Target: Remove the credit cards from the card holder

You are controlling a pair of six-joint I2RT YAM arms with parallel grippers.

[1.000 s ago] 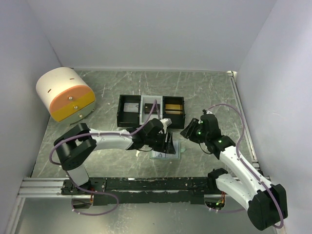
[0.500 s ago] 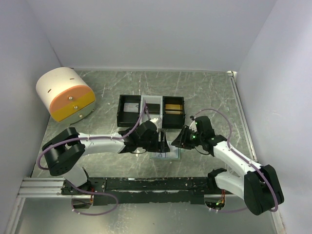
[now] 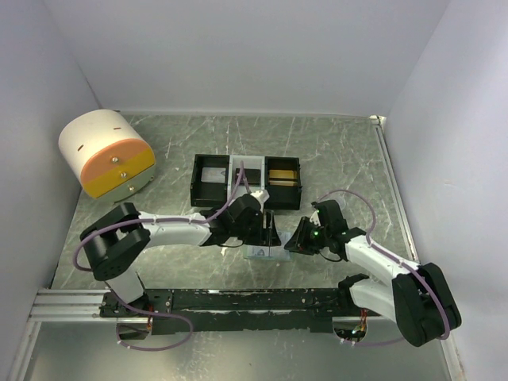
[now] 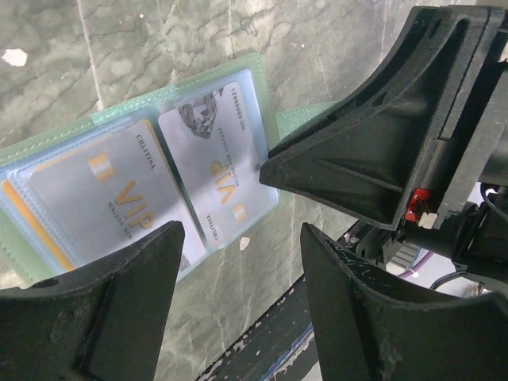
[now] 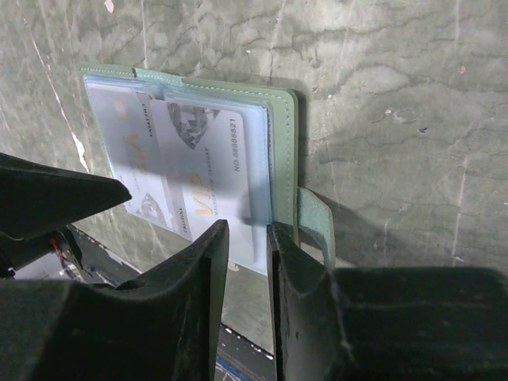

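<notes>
Card holder [image 3: 264,252] lies open and flat on the green marbled bench [image 3: 341,151]. It sits just in front of the black-and-white tray [image 3: 246,181] and near the black rail [image 3: 238,300] along the front edge. Far off to the left stands a white drum with an orange face [image 3: 107,155], well clear.

From above, both arms crowd the spot. The left one hangs right over the holder and hides most of it, and the right one presses in at its right edge.

Up close, it has a sage-green rim, clear sleeves inside and a little closure tab [image 5: 313,218] poking out on the right. The credit cards [image 4: 218,159] are in their pockets, silver with gold "VIP" lettering and side by side, with an orange-striped edge at the far left.

The left gripper [image 4: 242,238] has its fingers spread wide and released, nothing between them, over the holder's near side. The right gripper [image 5: 248,230] has its fingers drawn close, a slim gap showing, and the corner of the right-hand sleeve sits in that gap. I cannot tell whether they pinch it.
</notes>
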